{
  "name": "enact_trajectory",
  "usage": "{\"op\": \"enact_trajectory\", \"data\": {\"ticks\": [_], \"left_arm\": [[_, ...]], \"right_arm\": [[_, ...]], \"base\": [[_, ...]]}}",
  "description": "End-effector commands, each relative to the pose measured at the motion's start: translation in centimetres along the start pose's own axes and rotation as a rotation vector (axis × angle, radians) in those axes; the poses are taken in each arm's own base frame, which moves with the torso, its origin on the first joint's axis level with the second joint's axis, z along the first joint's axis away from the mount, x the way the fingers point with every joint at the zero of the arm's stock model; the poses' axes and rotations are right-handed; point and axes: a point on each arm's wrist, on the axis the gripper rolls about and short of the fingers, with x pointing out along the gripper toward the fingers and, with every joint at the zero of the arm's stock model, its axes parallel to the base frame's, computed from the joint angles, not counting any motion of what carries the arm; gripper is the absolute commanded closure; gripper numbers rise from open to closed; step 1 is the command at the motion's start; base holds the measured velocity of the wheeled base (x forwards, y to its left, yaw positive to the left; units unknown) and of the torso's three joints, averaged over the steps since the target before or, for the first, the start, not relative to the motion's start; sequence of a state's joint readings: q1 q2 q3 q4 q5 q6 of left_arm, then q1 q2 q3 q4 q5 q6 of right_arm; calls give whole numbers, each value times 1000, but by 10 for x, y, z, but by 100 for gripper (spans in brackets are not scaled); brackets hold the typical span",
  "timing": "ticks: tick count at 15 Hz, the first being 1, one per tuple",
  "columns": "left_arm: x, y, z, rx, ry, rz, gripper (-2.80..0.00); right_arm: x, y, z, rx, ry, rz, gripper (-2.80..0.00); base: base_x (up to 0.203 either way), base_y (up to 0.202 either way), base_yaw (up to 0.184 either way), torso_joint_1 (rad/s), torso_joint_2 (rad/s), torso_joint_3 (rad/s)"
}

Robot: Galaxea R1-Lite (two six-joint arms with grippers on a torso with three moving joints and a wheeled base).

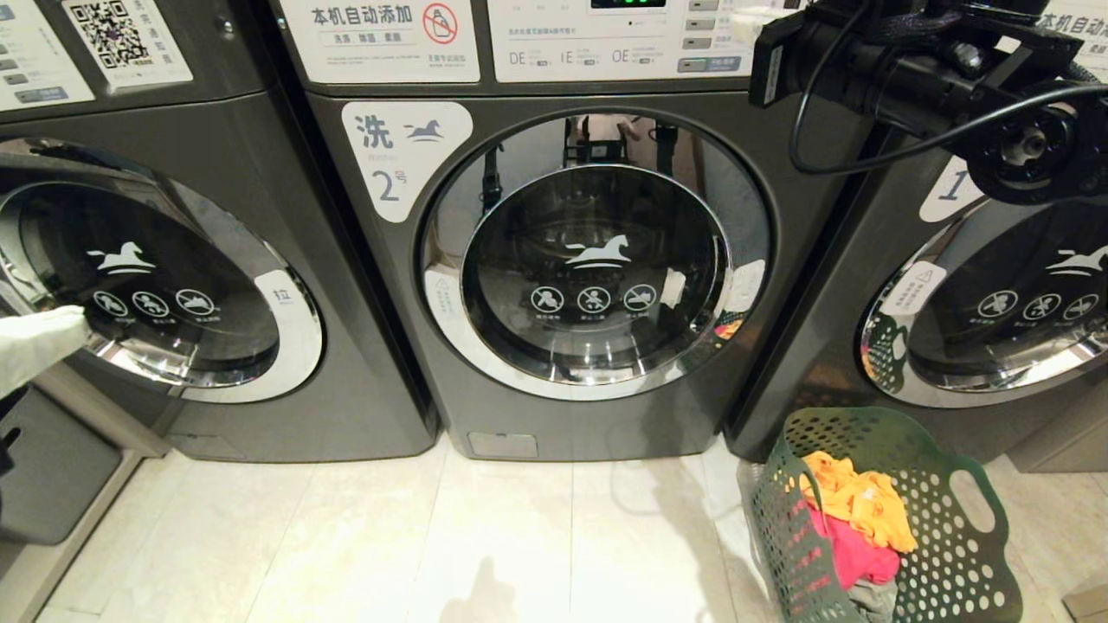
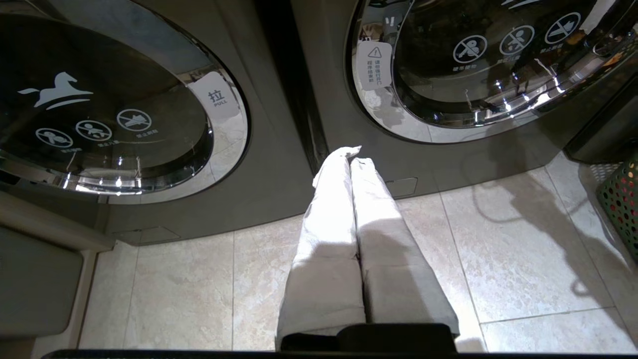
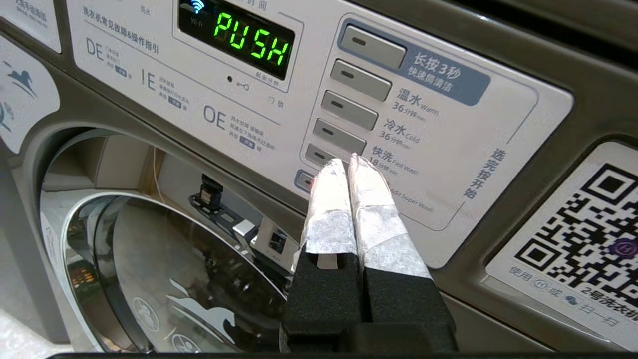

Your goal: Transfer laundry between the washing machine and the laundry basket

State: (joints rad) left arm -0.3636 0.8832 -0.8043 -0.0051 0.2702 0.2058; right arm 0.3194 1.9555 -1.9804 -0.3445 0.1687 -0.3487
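Note:
The washing machine (image 1: 597,268) marked 2 stands in the middle with its round glass door closed; the door also shows in the left wrist view (image 2: 473,75). The dark green laundry basket (image 1: 952,554) sits on the floor at the lower right. It holds the laundry: an orange-yellow piece (image 1: 857,497), a pink-red piece (image 1: 853,554) and a grey one (image 1: 870,597). My right gripper (image 3: 346,162) is shut and empty, its tips at the lower buttons of the machine's control panel (image 3: 428,124). My left gripper (image 2: 351,154) is shut and empty, low over the floor before the gap between two machines.
A like grey machine (image 1: 173,285) stands at the left and one marked 1 (image 1: 995,303) at the right, both doors closed. The panel display (image 3: 251,42) reads PUSH. Pale floor tiles (image 1: 485,536) spread before the machines. The basket's edge (image 2: 623,209) shows in the left wrist view.

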Motion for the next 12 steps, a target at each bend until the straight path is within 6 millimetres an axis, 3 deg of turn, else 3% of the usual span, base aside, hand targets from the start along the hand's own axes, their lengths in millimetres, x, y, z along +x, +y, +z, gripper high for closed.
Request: {"op": "enact_trajectory", "data": {"ticks": [1,12], "left_arm": [[0,0,0,1,0,0,0],[-1,-2,-10,7,20,-10,0]], "right_arm": [[2,1,-3,-2,4,3,0],[-2,-1,5,-6,-13,-2,0]], "base": [[0,0,0,0,0,0],[0,0,0,0,0,0]]}}
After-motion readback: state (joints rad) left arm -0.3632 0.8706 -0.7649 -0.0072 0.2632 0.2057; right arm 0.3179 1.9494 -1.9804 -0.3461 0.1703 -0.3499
